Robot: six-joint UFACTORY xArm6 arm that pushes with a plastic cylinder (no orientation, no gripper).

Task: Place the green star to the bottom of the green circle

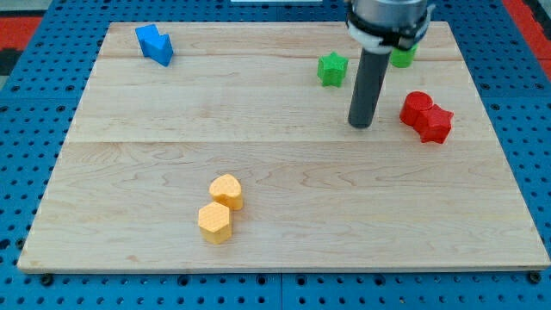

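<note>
The green star (331, 69) lies on the wooden board near the view's top, right of centre. The green circle (402, 58) sits further right at the top, mostly hidden behind my arm's housing. My tip (361, 124) rests on the board below and to the right of the green star, apart from it, and below and left of the green circle. The star is to the left of the circle, slightly lower.
Two red blocks (426, 115) touch each other right of my tip. Two blue blocks (155, 44) sit at the top left. Two orange blocks (220, 207) lie together at the lower middle. The board's edge (284, 269) runs along the bottom.
</note>
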